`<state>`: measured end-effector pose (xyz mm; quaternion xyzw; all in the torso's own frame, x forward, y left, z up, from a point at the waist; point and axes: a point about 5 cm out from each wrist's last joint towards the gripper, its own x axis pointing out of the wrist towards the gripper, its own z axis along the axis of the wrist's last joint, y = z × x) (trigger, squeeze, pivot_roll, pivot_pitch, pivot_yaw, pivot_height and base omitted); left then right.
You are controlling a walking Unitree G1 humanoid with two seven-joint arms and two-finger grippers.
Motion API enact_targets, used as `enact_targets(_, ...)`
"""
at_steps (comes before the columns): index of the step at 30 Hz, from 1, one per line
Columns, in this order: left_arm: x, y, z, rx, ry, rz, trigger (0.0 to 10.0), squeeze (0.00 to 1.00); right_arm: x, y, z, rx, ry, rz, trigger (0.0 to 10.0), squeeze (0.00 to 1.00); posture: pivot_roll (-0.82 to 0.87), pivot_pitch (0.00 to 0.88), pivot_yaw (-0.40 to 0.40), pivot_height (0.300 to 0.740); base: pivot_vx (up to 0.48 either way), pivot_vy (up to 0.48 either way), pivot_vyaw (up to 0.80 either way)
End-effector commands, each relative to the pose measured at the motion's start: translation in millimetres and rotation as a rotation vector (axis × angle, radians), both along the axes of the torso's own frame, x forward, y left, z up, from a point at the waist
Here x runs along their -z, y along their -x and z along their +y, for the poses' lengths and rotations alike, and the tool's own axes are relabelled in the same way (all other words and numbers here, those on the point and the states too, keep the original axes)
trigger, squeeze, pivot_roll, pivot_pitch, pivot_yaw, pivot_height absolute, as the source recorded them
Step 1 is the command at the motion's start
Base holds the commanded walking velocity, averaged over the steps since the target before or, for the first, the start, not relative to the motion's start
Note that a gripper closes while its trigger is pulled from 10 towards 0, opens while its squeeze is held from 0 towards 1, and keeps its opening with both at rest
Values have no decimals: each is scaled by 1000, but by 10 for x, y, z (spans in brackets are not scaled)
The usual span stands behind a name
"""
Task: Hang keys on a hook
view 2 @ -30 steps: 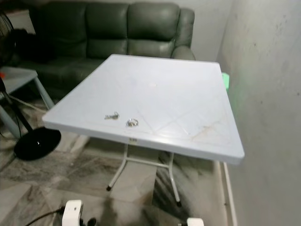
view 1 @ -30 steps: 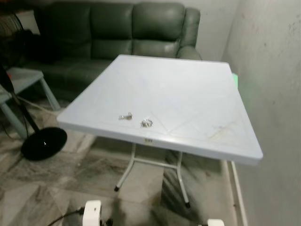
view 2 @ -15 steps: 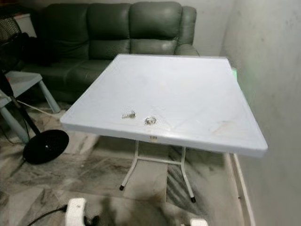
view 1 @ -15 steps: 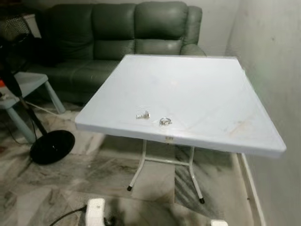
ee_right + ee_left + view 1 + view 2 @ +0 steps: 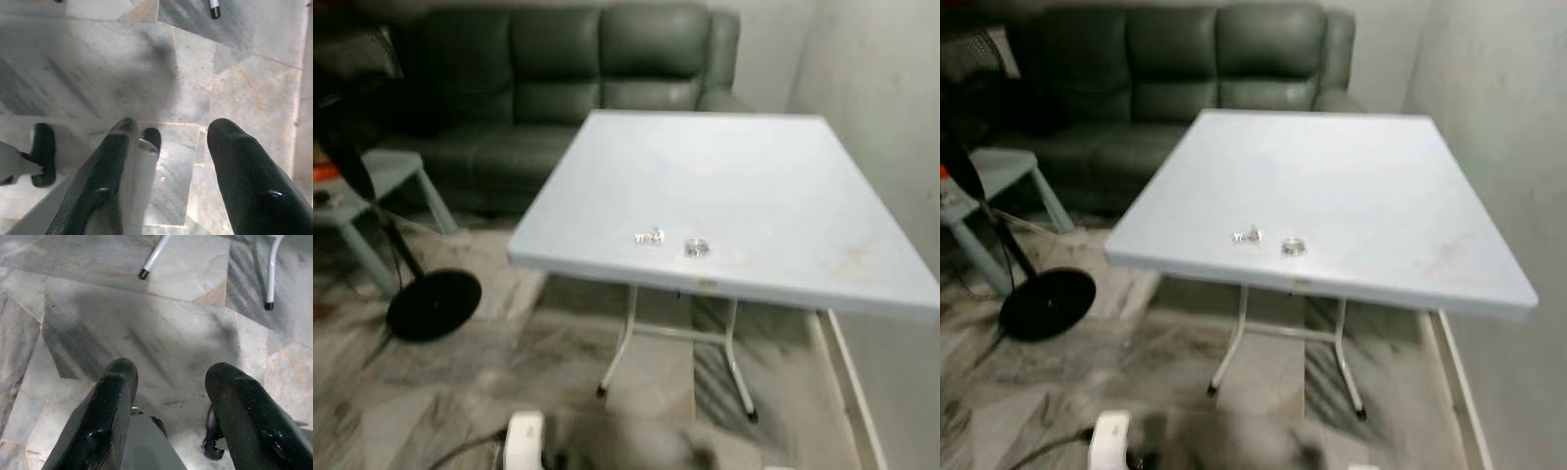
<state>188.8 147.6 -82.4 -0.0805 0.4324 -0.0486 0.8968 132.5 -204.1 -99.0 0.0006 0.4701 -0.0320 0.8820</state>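
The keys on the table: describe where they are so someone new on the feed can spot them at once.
Find the pale square folding table in front of the green sofa. Near its front edge, left of centre, lie two small shiny metal things close together. The keys are the left, elongated one; its neighbour on the right is a round ring.

Head cameras above table (image 5: 754, 176); wrist cameras floorward.

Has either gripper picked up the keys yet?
No, the keys lie on the white table beside a metal ring, while the left gripper and right gripper hang open above the floor.
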Motion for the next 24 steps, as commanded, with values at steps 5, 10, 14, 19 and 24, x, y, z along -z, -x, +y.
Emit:
enact_targets(5,-3,2,126,-7,-31,2,10000,0,-8,-71,118,-11,-28,-19,10000,0,27,0,8,740,0,353,0)
enact_targets(10,-1,7,120,-9,-30,1,10000,0,-5,-60,112,-10,-27,-16,10000,0,27,0,6,740,0,192,0)
enact_targets(14,0,6,99,-5,-28,2,10000,0,-4,-56,106,-11,-25,-16,10000,0,28,0,5,740,0,0,0)
enact_targets(19,-45,-76,21,22,-12,-37,10000,0,-34,-118,108,-9,-28,-52,10000,0,26,9,9,740,0,0,0)
enact_targets(24,-176,-293,-98,43,13,-129,10000,0,-125,-305,101,-13,-35,-141,10000,0,26,14,10,740,0,0,0)
